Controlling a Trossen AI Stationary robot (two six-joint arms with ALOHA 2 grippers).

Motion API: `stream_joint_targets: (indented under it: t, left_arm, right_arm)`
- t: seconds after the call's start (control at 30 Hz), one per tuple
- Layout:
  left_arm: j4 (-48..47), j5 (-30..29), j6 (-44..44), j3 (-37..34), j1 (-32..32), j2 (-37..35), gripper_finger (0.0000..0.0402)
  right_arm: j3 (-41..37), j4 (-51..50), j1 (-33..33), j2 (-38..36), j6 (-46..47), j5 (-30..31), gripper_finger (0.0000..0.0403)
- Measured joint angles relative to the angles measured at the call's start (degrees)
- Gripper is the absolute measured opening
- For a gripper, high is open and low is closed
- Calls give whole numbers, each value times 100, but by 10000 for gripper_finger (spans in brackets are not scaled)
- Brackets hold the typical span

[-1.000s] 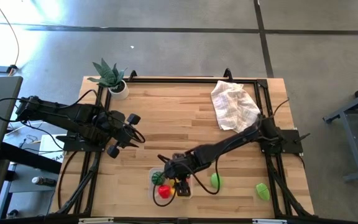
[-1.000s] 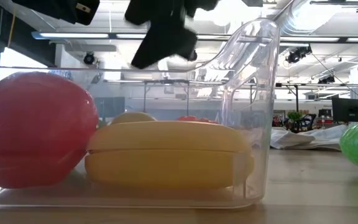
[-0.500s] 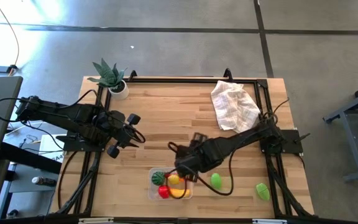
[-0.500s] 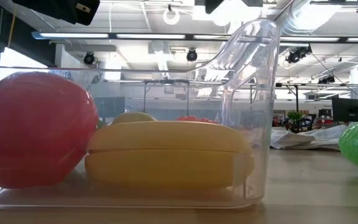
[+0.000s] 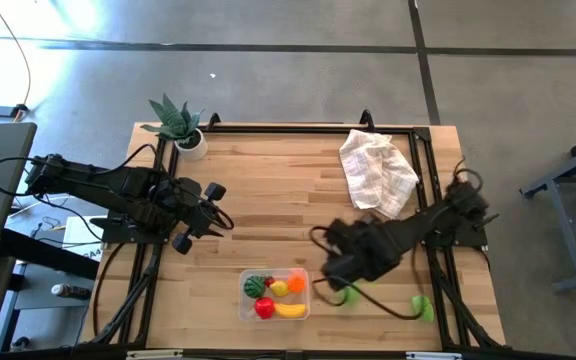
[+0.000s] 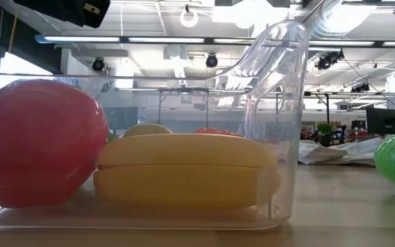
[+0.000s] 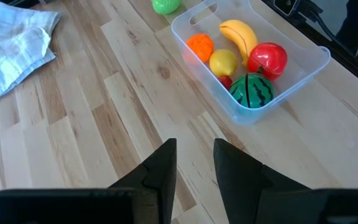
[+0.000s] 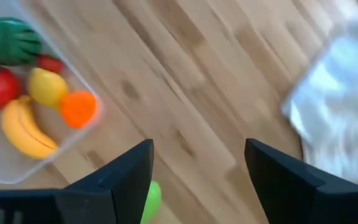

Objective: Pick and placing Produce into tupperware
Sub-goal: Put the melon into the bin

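The clear tupperware sits near the table's near edge. It holds a watermelon, a lemon, an orange, a red apple and a banana. A green fruit lies on the wood just right of the tupperware, and a second green piece lies farther right. My right gripper hovers open above the first green fruit, touching nothing. My left gripper waits mostly shut at the table's left side, its fingers over bare wood.
A white checked cloth lies crumpled at the far right. A spiky green plant in a white pot stands at the far left corner. Bare wood stretches between the tupperware and the cloth. The low view shows the tupperware wall close up.
My right gripper has risen out of the tupperware and swung toward the table's right, ending over the green fruit beside the container. With the gripper gone, the orange and the other fruits show lying inside the tupperware.
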Motion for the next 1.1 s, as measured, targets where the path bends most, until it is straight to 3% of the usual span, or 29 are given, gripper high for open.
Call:
stream_joint_targets:
  t: [0.27,0.57,0.73,1.1]
  left_arm:
    - [0,0,0,0,0,0,95]
    - [-2,0,0,0,-1,0,95]
    - [2,0,-2,0,0,0,95]
    - [0,0,-2,0,-1,0,95]
  right_arm:
    - [-2403,1470,513,-1345,2386,-827,245]
    - [-4251,3844,993,-1602,3642,-1243,245]
    - [-4801,4771,1089,-1603,4035,-1182,245]
    - [-5088,4948,1121,-1534,4211,-1027,278]
